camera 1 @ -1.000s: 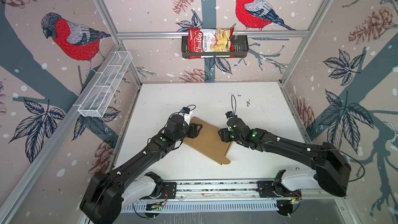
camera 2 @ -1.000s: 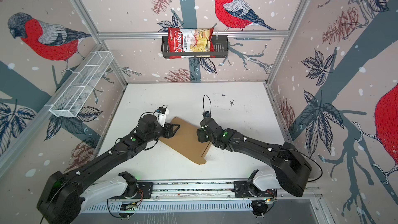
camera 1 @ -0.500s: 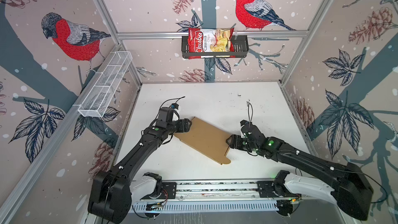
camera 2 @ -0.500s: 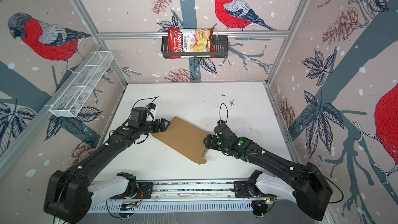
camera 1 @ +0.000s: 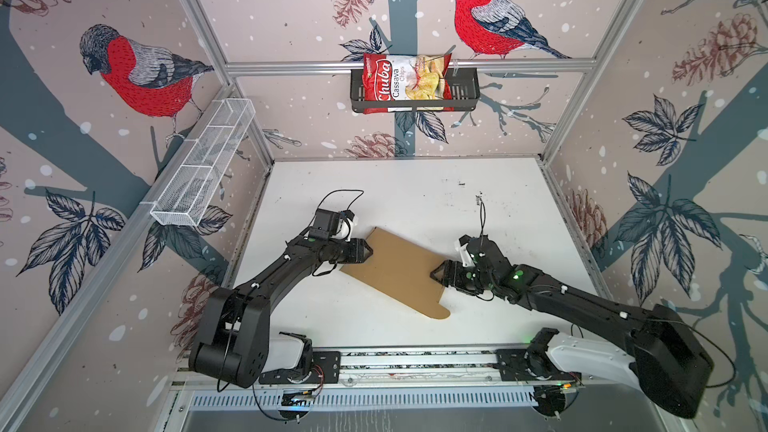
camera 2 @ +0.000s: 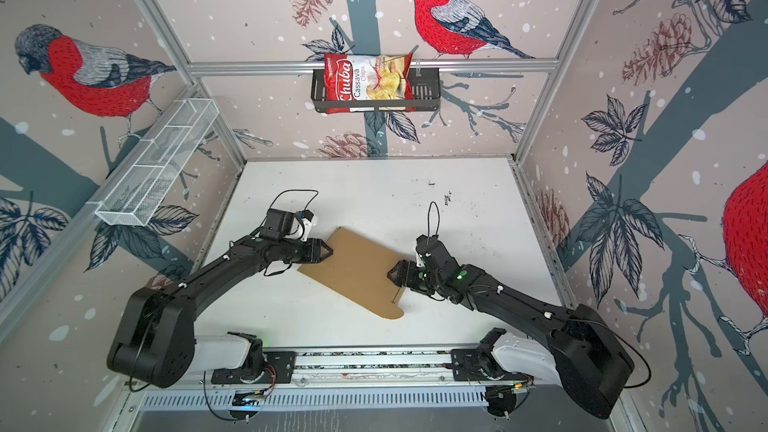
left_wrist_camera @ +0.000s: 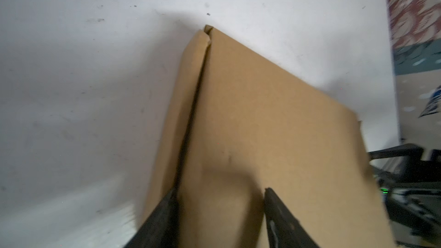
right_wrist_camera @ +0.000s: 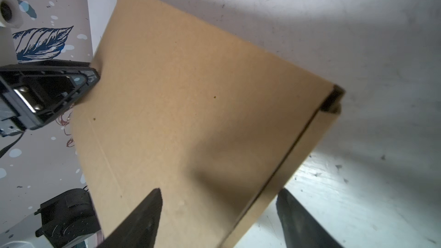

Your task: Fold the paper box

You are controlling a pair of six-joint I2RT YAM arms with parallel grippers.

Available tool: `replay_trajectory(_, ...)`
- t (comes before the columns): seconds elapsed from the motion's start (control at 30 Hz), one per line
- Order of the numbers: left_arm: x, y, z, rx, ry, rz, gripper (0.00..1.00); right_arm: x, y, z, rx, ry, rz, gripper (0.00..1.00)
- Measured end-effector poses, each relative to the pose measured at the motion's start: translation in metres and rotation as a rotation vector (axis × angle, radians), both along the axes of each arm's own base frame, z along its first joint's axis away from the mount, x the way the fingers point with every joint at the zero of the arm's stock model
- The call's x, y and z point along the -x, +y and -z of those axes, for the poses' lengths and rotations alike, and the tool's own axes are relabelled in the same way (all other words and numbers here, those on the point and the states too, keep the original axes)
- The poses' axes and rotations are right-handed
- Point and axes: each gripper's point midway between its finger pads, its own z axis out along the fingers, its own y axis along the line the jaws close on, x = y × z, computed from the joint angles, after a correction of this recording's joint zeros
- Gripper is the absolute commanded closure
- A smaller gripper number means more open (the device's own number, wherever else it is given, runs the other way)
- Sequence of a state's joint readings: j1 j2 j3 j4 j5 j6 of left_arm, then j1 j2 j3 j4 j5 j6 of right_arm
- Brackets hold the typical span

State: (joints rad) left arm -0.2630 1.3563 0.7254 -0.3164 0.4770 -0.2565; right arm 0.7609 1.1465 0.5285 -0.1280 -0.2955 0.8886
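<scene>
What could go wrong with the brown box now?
The paper box lies loose on the white table, and both sets of jaws stand open at opposite edges, so a push from either could slide or spin it instead of folding it.
In the left wrist view one left finger sits at the gap beside the top panel; closing there could crumple the flap.

Brown paper box [camera 1: 399, 272] — white table [camera 1: 415, 193]
</scene>
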Motion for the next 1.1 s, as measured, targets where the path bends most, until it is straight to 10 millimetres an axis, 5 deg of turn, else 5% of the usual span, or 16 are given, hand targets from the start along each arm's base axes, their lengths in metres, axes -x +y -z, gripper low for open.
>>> replay_trajectory(0.43, 0.004, 0.003, -0.001, -0.019, 0.025, -0.016, 0.43, -0.02, -0.009, -0.003, 0.081, -0.062, 0.006, 0.24)
replay_trajectory(0.8, -0.003, 0.014, -0.003, -0.079, 0.025, -0.071, 0.24, 0.005, -0.006, 0.024, 0.14, -0.02, -0.047, 0.2)
replay_trajectory(0.97, -0.007, 0.024, 0.0, -0.121, 0.017, -0.107, 0.27, -0.016, -0.014, 0.032, 0.142, -0.017, 0.01, 0.23)
replay_trajectory(1.1, 0.0, 0.019, 0.021, -0.092, 0.076, -0.106, 0.35, -0.038, -0.023, 0.033, 0.154, -0.041, 0.035, 0.24)
